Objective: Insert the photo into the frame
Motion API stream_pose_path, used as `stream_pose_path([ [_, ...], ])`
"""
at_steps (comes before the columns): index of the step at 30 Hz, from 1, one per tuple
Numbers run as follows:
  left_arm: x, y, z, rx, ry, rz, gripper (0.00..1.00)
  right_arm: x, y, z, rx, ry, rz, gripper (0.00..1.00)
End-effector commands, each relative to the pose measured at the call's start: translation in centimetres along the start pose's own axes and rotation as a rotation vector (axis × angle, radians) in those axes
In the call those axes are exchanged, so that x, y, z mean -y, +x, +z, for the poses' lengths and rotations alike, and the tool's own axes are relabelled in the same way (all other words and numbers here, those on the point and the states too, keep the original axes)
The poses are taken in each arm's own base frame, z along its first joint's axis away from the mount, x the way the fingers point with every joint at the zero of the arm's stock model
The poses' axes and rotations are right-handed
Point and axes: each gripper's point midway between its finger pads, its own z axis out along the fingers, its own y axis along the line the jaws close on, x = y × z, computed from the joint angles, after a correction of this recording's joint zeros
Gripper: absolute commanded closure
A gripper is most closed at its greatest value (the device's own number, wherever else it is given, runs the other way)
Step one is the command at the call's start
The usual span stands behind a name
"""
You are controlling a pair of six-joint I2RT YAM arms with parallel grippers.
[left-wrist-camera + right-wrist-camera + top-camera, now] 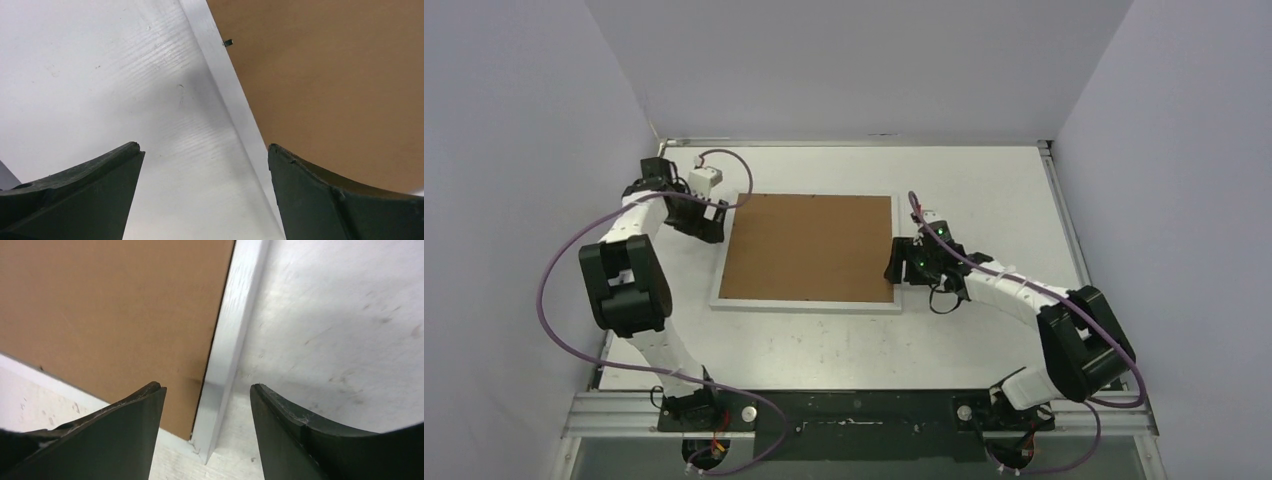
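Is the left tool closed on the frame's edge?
No: in the left wrist view the left tool has its fingers spread wide, with the white edge of the frame running through the gap between them.

On my feeds the frame (227, 355) looks smooth and white with a soft sheen and faint grain lines, and the backing board (110, 315) is matt brown cardboard. The table (100, 75) is a white, finely ribbed, scuffed sheet. The fingers (115, 440) of my right gripper (207, 386) are dull dark plastic, rough at the edges.
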Motion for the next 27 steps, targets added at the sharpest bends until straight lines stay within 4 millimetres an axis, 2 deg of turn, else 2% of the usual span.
stream_pose_path([
  [1,2.9,-0.9,-3.1,0.037,0.236,-0.215,0.04,0.3,-6.3,-1.5,0.106,-0.012,0.036,0.36],
  [4,3.6,-1.0,-2.8,0.045,0.29,-0.297,0.04,0.2,-8.8,-0.3,0.138,-0.031,0.032,0.36],
  [8,4.4,-1.0,-0.5,0.029,0.34,-0.386,0.04,-0.4,-10.0,2.6,0.13,-0.08,0.05,0.36],
  [12,4.3,-0.1,1.9,-0.025,0.357,-0.469,0.04,-0.9,-9.5,4.8,0.124,-0.13,0.099,0.36],
  [17,3.2,0.4,3.6,-0.045,0.301,-0.489,0.04,-1.5,-8.9,5.7,0.118,-0.159,0.116,0.36],
  [20,4.4,0.9,4.3,-0.075,0.338,-0.496,0.04,-2.1,-8.2,6.1,0.104,-0.173,0.12,0.36],
  [22,6.0,0.8,4.5,-0.084,0.392,-0.506,0.01,-2.8,-7.5,6.4,0.091,-0.182,0.12,0.37],
  [24,7.8,-0.2,3.8,-0.067,0.474,-0.528,0.1,-3.4,-6.6,6.6,0.083,-0.195,0.128,0.37],
  [26,9.3,-2.0,2.4,-0.034,0.544,-0.538,0.14,-3.9,-5.6,6.8,0.073,-0.22,0.153,0.37],
  [27,9.8,-3.4,1.1,0.003,0.574,-0.531,0.15,-4.1,-5.2,6.9,0.072,-0.235,0.169,0.37],
])
